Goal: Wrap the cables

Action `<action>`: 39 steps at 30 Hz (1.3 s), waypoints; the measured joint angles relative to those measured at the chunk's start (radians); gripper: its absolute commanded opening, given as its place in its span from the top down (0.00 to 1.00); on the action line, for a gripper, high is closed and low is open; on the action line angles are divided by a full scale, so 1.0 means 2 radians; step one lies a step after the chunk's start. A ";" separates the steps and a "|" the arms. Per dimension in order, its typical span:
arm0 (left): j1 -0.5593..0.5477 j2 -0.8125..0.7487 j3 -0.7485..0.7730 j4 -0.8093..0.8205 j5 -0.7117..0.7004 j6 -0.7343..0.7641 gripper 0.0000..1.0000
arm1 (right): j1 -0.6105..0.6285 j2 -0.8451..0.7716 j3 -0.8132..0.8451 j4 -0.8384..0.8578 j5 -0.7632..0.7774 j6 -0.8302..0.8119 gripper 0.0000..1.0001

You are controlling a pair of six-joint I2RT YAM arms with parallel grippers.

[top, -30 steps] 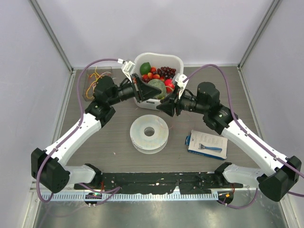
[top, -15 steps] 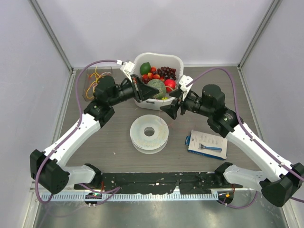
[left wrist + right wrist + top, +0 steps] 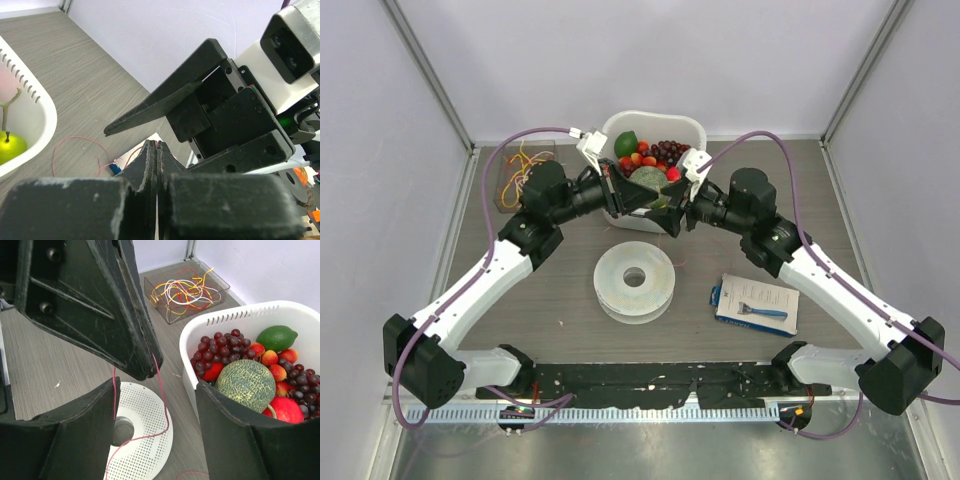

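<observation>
Red cable [image 3: 160,390] hangs from the tip of the left end effector [image 3: 145,371], whose fingers are pressed together on it. From there it runs down to the white spool [image 3: 145,435] in the middle of the table [image 3: 540,310]. The right end effector [image 3: 156,385] is spread, one finger on either side of the strand just below that pinch, and holds nothing.

The step in hand appears to be a hand-over of the strand above the spool. The next move calls for the right fingers to close on the cable alone, clear of the left tip. The left can then let go, and the slack can be laid round the spool.

The remaining cables [image 3: 182,290] lie tangled in the clear box [image 3: 205,304] at the far left corner, beside the fruit basket [image 3: 240,312] at the far edge.

Only the right wrist view shows the pinch and the strand's path to the spool. The left wrist view shows the seam of the shut fingers and a slack loop on the table near the basket. The top view gives the layout, but barely resolves the thin strand.
</observation>
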 measured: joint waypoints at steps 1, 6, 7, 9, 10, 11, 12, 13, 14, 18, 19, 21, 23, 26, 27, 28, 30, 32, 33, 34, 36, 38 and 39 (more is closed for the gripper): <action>0.000 0.000 0.000 0.000 -0.002 0.000 1.00 | 0.000 0.001 0.000 0.005 0.000 0.000 0.49; 0.000 0.000 0.000 -0.002 -0.011 0.000 1.00 | 0.003 0.004 0.000 0.018 -0.005 -0.006 0.72; 0.000 0.000 0.000 -0.003 -0.013 0.000 1.00 | 0.003 0.005 0.000 0.019 -0.006 -0.007 0.77; 0.000 0.000 0.000 -0.003 -0.016 0.000 1.00 | 0.003 0.005 0.000 0.021 -0.009 -0.009 0.82; 0.000 0.000 0.000 -0.003 -0.018 0.000 1.00 | 0.003 0.005 0.000 0.022 -0.009 -0.009 0.84; 0.000 0.000 0.000 -0.003 -0.020 0.000 1.00 | 0.003 0.005 0.000 0.023 -0.010 -0.010 0.89; 0.000 0.000 0.000 -0.003 -0.022 0.000 1.00 | 0.003 0.005 0.000 0.024 -0.010 -0.010 0.93; 0.000 0.000 0.000 -0.003 -0.024 0.000 1.00 | 0.003 0.005 0.000 0.025 -0.010 -0.011 0.98; 0.000 0.000 0.000 -0.003 -0.024 0.000 1.00 | 0.003 0.005 0.000 0.025 -0.010 -0.012 0.99; 0.001 0.000 0.000 -0.003 -0.026 -0.002 1.00 | 0.003 0.003 -0.002 0.025 -0.011 -0.012 0.99; 0.002 0.000 0.000 -0.004 -0.026 -0.003 0.88 | 0.003 0.001 -0.004 0.025 -0.011 -0.012 0.99; 0.005 0.000 0.000 -0.006 -0.023 -0.006 0.56 | 0.003 -0.002 -0.006 0.025 -0.013 -0.012 0.99; 0.013 0.000 0.000 -0.007 -0.022 -0.014 0.42 | 0.003 -0.004 -0.008 0.023 -0.017 -0.012 0.99; 0.039 0.000 0.000 -0.013 -0.015 -0.022 0.34 | 0.002 -0.011 -0.012 0.017 -0.022 -0.012 0.99; 0.050 -0.001 0.000 -0.020 -0.012 -0.023 0.33 | 0.000 -0.014 -0.015 0.015 -0.023 -0.010 0.99; 0.063 -0.005 -0.003 -0.034 -0.006 -0.020 0.32 | -0.004 -0.018 -0.016 0.009 -0.026 -0.009 0.99; 0.085 -0.018 -0.014 -0.064 0.002 -0.013 0.30 | -0.011 -0.020 -0.017 -0.002 -0.030 -0.005 0.99; 0.116 -0.041 -0.040 -0.105 0.014 -0.002 0.27 | -0.023 -0.021 -0.017 -0.013 -0.033 -0.001 0.99; 0.130 -0.050 -0.054 -0.119 0.019 0.001 0.26 | -0.027 -0.022 -0.018 -0.017 -0.033 0.001 0.99; 0.148 -0.061 -0.075 -0.127 0.028 0.003 0.25 | -0.031 -0.022 -0.018 -0.023 -0.033 0.003 0.99; 0.183 -0.078 -0.125 -0.143 0.043 0.002 0.20 | -0.038 -0.024 -0.022 -0.036 -0.034 0.008 0.99; 0.210 -0.080 -0.176 -0.155 0.053 0.000 0.18 | -0.040 -0.025 -0.024 -0.049 -0.035 0.010 0.99; 0.214 -0.075 -0.192 -0.160 0.056 0.000 0.17 | -0.040 -0.025 -0.024 -0.056 -0.036 0.011 0.99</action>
